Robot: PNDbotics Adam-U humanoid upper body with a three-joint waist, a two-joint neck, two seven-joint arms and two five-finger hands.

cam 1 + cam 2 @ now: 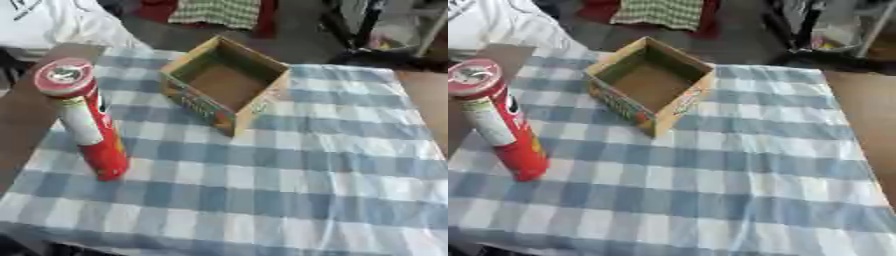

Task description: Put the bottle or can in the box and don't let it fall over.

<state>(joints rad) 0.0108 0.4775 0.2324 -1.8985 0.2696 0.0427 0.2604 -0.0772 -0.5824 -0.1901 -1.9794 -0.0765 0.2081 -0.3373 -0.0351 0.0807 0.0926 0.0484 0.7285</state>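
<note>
A tall red can (87, 120) with a red-rimmed lid stands upright on the left part of the checked tablecloth. An open cardboard box (226, 84) with printed sides sits behind it toward the middle, its inside empty. A gap of cloth lies between can and box. Neither of my hands shows in either view.
The blue and white checked cloth (289, 185) covers a brown table, whose bare wood (868, 110) shows at the right and far left. A person in white (52, 22) is at the far left edge. Dark furniture (385, 30) stands behind the table.
</note>
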